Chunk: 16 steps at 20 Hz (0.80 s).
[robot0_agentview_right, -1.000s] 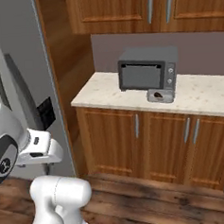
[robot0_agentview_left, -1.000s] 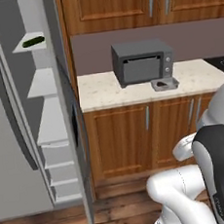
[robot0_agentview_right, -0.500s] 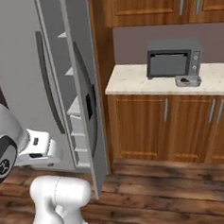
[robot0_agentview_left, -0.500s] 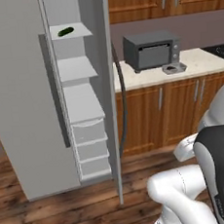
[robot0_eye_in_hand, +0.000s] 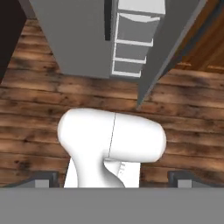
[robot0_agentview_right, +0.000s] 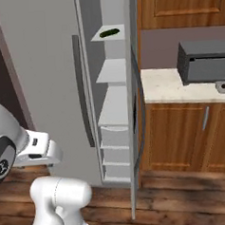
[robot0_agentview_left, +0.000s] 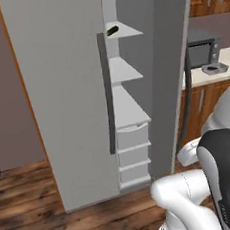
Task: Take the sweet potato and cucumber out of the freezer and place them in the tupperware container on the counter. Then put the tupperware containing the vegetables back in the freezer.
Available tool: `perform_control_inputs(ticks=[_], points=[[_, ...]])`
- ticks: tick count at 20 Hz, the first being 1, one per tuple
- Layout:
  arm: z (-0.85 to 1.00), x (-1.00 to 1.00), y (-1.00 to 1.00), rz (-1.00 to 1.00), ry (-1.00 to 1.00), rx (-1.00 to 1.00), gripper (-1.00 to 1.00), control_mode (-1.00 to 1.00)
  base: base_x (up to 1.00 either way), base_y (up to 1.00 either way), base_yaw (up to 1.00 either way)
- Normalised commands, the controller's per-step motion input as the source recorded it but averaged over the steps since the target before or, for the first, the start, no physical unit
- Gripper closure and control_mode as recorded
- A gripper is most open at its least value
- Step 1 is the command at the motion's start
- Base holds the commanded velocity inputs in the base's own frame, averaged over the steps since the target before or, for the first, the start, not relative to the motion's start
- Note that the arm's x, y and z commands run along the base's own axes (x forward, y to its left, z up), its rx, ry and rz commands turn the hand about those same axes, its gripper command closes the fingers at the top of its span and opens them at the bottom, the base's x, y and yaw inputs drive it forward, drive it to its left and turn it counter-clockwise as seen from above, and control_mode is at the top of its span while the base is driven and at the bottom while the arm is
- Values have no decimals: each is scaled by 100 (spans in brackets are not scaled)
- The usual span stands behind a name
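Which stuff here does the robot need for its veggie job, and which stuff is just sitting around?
Needed:
- cucumber on the top shelf
- freezer, door open
- tupperware container
- counter
- gripper, open, holding nothing

Just there:
- microwave
- wooden cabinets
- freezer drawers
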Motion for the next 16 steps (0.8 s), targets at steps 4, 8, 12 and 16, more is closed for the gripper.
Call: perform_control_inputs(ticks=[4, 8, 12, 16], points=[[0, 0, 0, 0, 0, 0, -100, 100, 100, 29, 1], [0, 0, 0, 0, 0, 0, -100, 100, 97, 0, 10], [0, 0, 0, 0, 0, 0, -100, 100, 68, 1, 16], [0, 0, 0, 0, 0, 0, -100, 100, 45, -2, 16]])
